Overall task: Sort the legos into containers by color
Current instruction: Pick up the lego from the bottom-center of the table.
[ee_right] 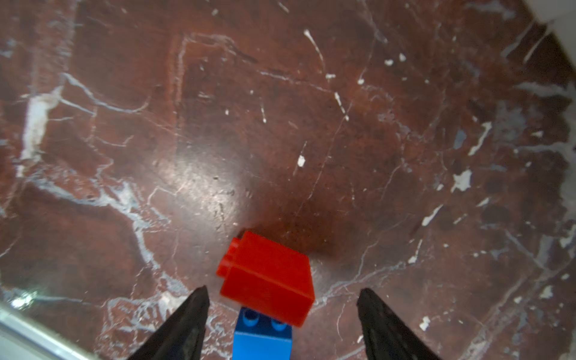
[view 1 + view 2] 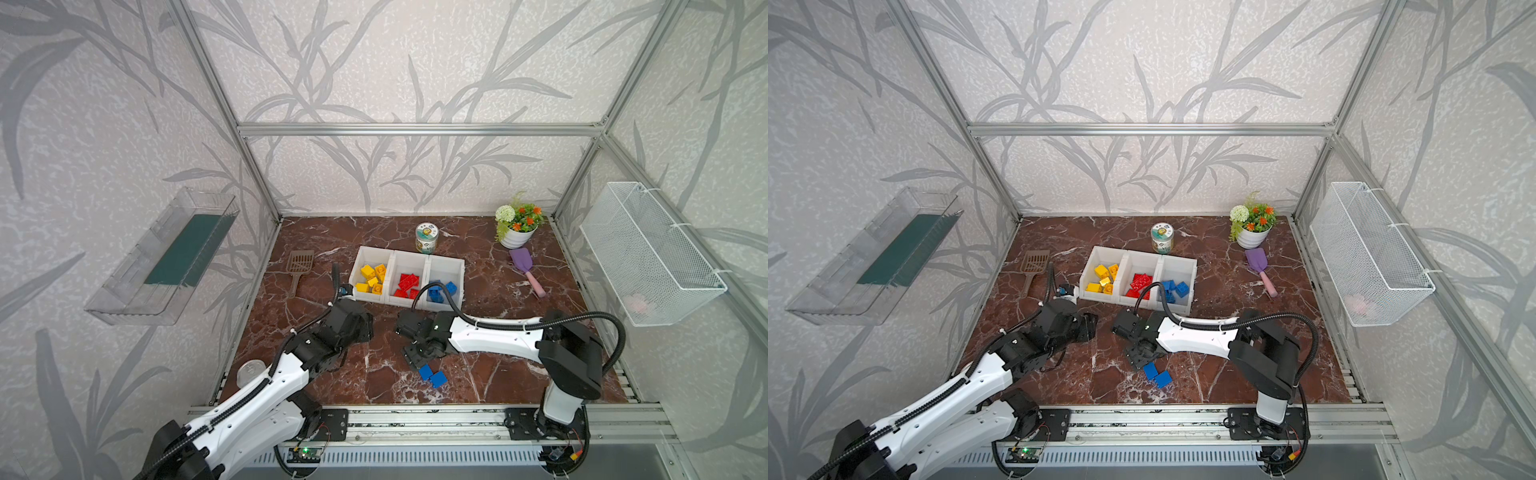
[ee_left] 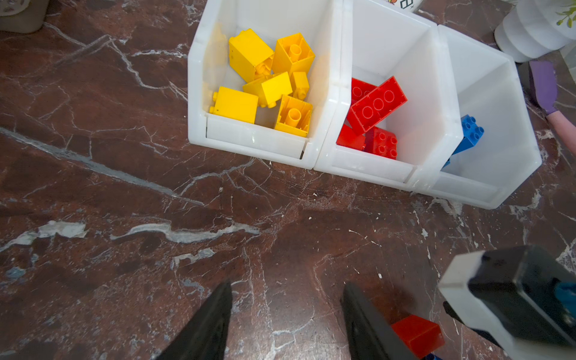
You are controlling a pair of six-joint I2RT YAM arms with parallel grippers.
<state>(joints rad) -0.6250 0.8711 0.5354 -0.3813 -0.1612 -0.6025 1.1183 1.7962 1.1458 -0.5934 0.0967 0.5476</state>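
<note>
— Bricks not yet sorted, starting from the left: what has the left gripper got?

— Nothing. Its jaws stand apart over bare marble tabletop, a little short of the bins' front walls. A loose red brick shows in its wrist view, but it lies outside the gap, past the outer face of one finger.

— And the row of bins?

— The yellow bin holds only yellow bricks and the red bin in the middle only red. The blue bin at the right end shows only blue, as far as I can see into it.

— So which arm should take the red brick?

— The right gripper, I'd judge. Its jaws are spread, with tabletop showing on both sides of the brick, so nothing is clamped. The brick sits between the fingertips and just past them, lying on its side with its studs turned toward one finger. It is nearly square, so it has no real long axis, and a squeeze would probably land on the studded face. A blue brick lies behind it. I cannot tell whether the red one leans on it or only overlaps it.

— Which way is its bin?

— In both top views the gripper hides the red brick. The red bin lies near, almost straight beyond the gripper, away from the robot's base. Two blue bricks lie touching each other just on the base side of that gripper. They too are nearer the right arm.
</note>
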